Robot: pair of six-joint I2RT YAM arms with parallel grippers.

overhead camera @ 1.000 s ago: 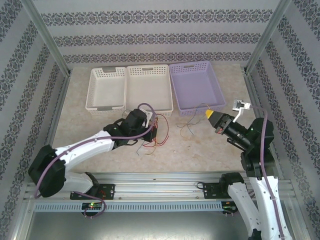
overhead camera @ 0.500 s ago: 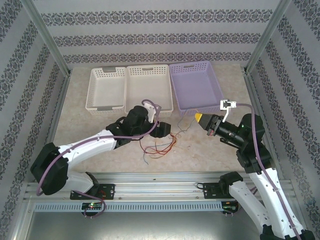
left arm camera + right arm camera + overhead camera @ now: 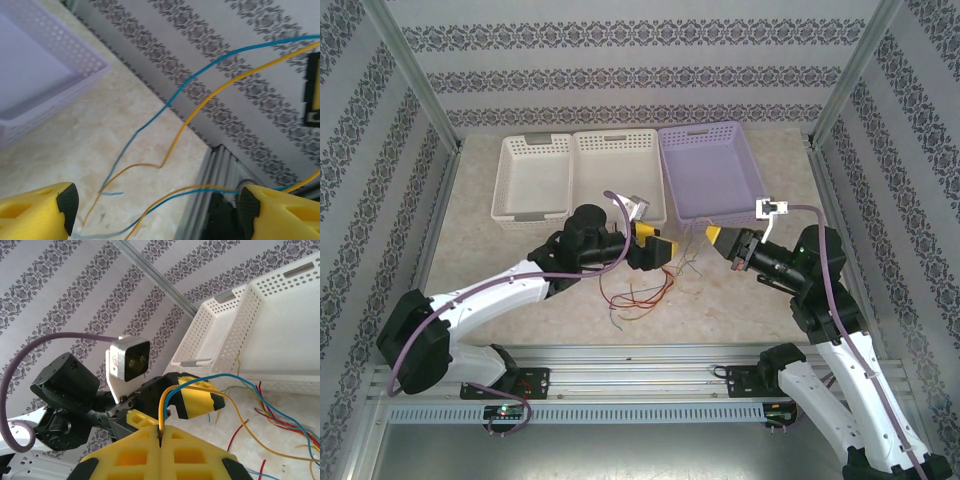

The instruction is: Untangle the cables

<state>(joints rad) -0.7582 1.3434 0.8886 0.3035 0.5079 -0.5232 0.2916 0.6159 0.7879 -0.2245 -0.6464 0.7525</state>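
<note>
A loose bunch of thin red and orange cables (image 3: 638,293) lies on the table in front of both arms. My right gripper (image 3: 712,234) is shut on a yellow and a blue cable, pinched at its tips (image 3: 161,432). Both strands arch away from it toward the red cables (image 3: 265,412). My left gripper (image 3: 663,250) faces it at close range, open. In the left wrist view the blue cable (image 3: 165,105) and yellow cable (image 3: 200,107) cross the gap between my left gripper's (image 3: 157,212) yellow fingers (image 3: 45,212), and I cannot tell if they touch the pads.
Two white baskets (image 3: 533,147) (image 3: 616,137) and a lilac basket (image 3: 750,170) stand in a row at the back of the table. An aluminium rail (image 3: 640,352) runs along the near edge. Patterned walls close in both sides.
My left gripper went from shut to open and swung right toward the right gripper. The right gripper moved left with its two cables. The red bunch now lies spread on the table.
</note>
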